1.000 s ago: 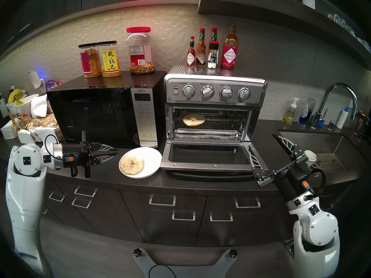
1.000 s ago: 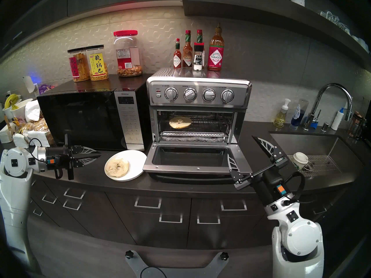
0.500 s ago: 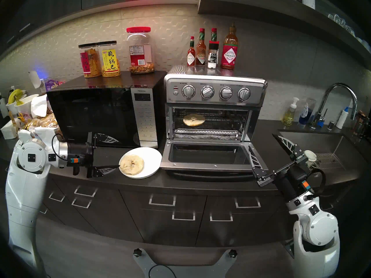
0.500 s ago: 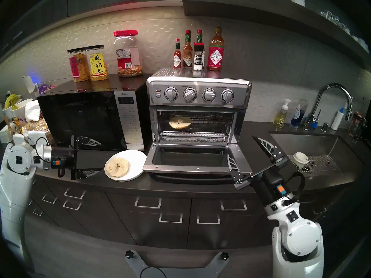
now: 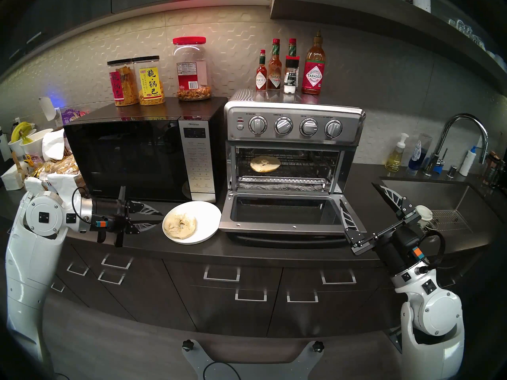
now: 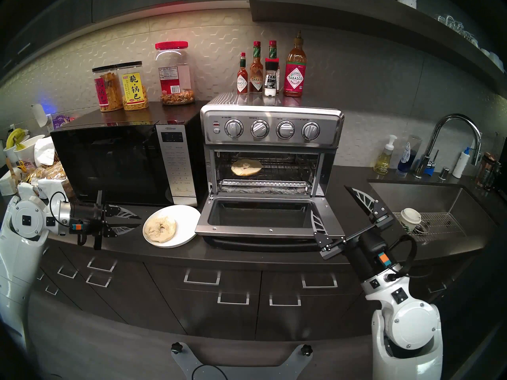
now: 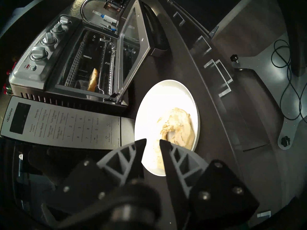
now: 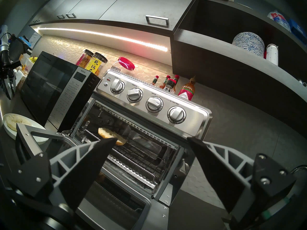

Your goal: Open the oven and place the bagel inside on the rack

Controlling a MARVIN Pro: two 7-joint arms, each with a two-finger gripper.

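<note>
The steel oven (image 5: 295, 124) stands with its glass door (image 5: 279, 226) dropped flat. One bagel half (image 5: 265, 163) lies cut face up on the left of the wire rack (image 5: 304, 165). The other bagel half (image 5: 179, 225) lies on a white plate (image 5: 210, 216) left of the door. My left gripper (image 5: 162, 217) hovers level at the plate's left rim, its fingers a narrow gap apart with nothing between them; in the left wrist view the left gripper (image 7: 152, 139) points at that bagel half (image 7: 181, 125). My right gripper (image 5: 356, 191) stands wide open and empty by the door's right corner.
A black microwave (image 5: 137, 157) with snack jars on top stands behind my left gripper. Sauce bottles (image 5: 314, 69) sit on the oven. A foil-lined tray (image 5: 282, 182) lies under the rack. A sink (image 5: 439, 198) with a paper cup (image 6: 410, 217) is at the right; bags and bananas crowd the far left.
My left gripper spread wide half a second ago and has since narrowed to a small gap, sitting a little closer to the plate. The right arm and both bagel halves have not moved.
</note>
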